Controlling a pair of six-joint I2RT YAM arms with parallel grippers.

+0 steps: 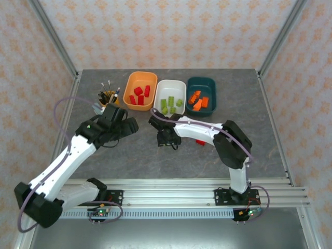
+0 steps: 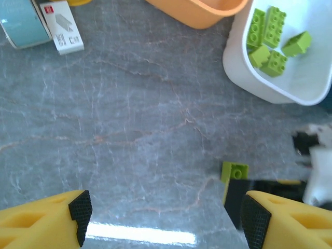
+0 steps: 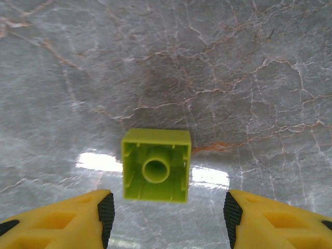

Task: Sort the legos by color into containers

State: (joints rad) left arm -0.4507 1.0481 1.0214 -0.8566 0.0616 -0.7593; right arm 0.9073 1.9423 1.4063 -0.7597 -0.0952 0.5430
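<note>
Currently, the left tool (image 2: 167, 220) stands open over bare table (image 2: 135, 119) at the bottom of the left wrist view, with nothing between its black pads (image 2: 80, 215). The right tool (image 3: 169, 218) is also open. Its pads (image 3: 106, 215) sit to either side of a loose green brick (image 3: 156, 165) with clear gaps, so there is no contact. That brick lies on the table with its hollow underside facing up, just ahead of the fingertips.

From above, three tubs stand in a row at the upper centre. The orange tub (image 1: 129, 85) holds red bricks (image 1: 140, 94), the white tub (image 1: 179, 85) holds green bricks (image 1: 168, 104), and the teal tub (image 1: 210, 85) holds orange bricks (image 1: 198, 100). One red brick (image 1: 200, 142) lies on the table beside the right arm, well apart from the tubs. A cup of brushes (image 1: 108, 96) stands left of the orange tub. A tape roll (image 2: 21, 26) and a white card (image 2: 62, 26) lie at the upper left of the left wrist view.
</note>
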